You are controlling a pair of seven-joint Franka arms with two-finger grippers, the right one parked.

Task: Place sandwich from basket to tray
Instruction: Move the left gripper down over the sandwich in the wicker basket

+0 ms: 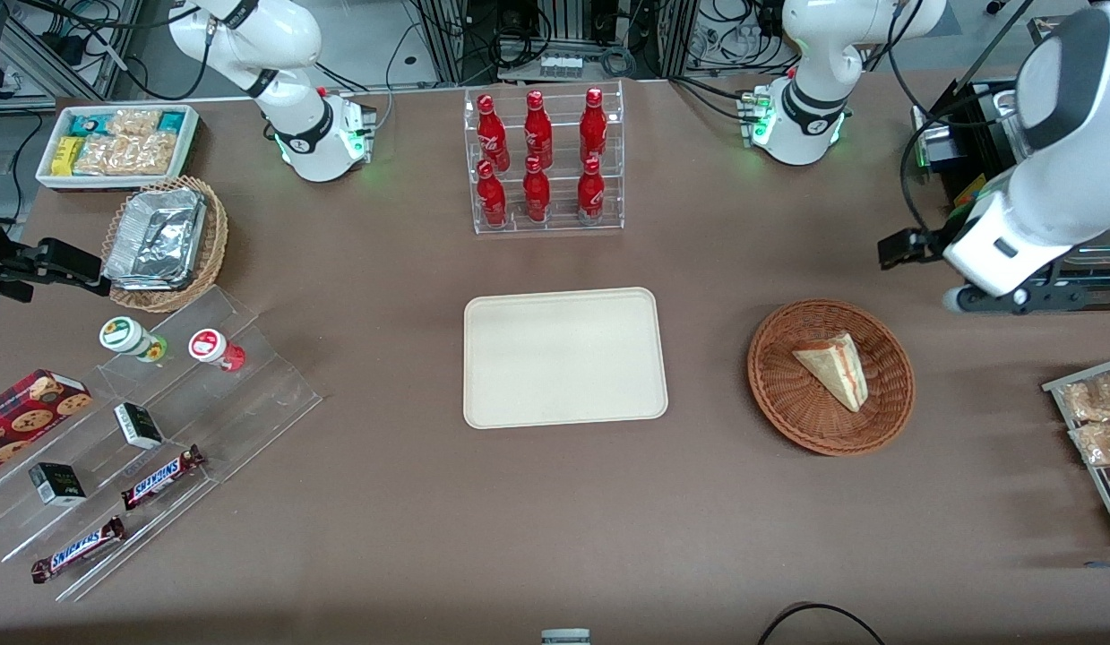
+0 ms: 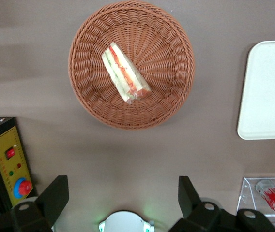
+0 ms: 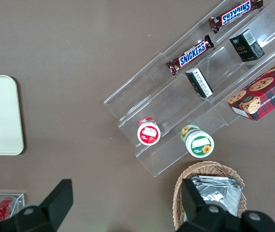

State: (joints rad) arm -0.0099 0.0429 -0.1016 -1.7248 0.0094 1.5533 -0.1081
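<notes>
1. Snickers bars in brown wrappers [image 1: 77,548] are seen on a clear stepped acrylic stand [image 1: 160,430], well apart from the flat cream rectangular plastic tray [image 1: 565,356], toward the parked arm's end.
2. Red cola bottles [image 1: 537,157] in a clear rack are seen farther from the camera than the tray.
3. A round reddish-brown wicker basket [image 1: 830,376] is set near the tray, toward the working arm's end; the triangular pale-bread sandwich [image 1: 835,366] lies in it, uncovered.
4. The black two-finger gripper [image 2: 123,195] is held high above the table beside the basket, its fingers spread wide and holding nothing.
</notes>
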